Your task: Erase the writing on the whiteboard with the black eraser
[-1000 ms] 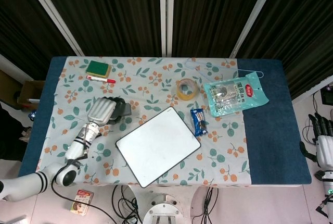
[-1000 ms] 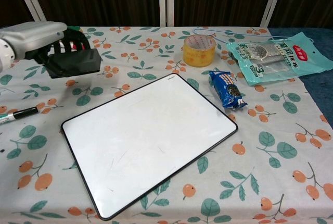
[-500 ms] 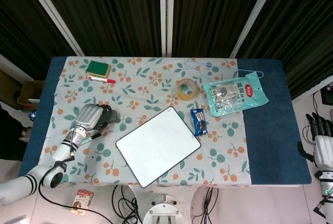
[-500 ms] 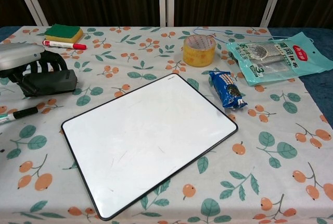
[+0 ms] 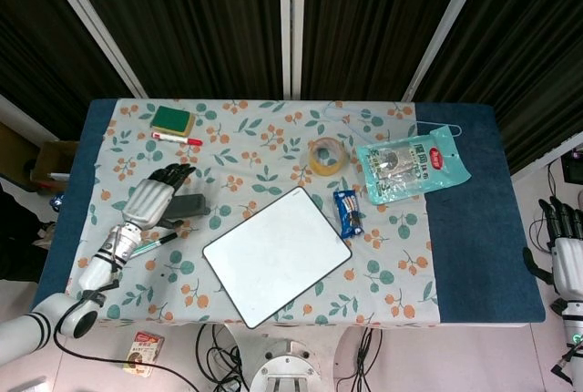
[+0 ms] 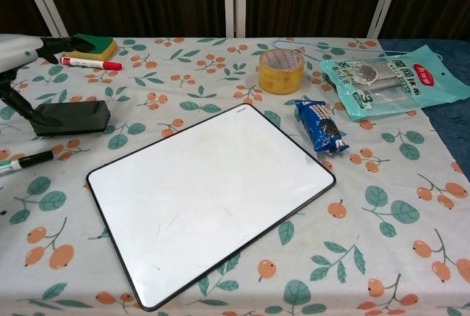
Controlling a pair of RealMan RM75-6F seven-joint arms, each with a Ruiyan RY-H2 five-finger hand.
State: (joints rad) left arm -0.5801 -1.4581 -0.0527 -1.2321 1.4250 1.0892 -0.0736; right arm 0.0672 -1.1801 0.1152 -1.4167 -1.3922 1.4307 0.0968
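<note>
Eraser (image 6: 71,118) on table | right hand (image 5: 567,244) head view only

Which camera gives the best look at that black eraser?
The chest view: the black eraser lies close, its whole long side plain on the tablecloth. The head view shows it small, from above, beside the left hand.

Black eraser (image 6: 70,118), white whiteboard (image 6: 209,198) black-rimmed, cream tablecloth (image 6: 396,206) with orange berries, teal leaves
</note>
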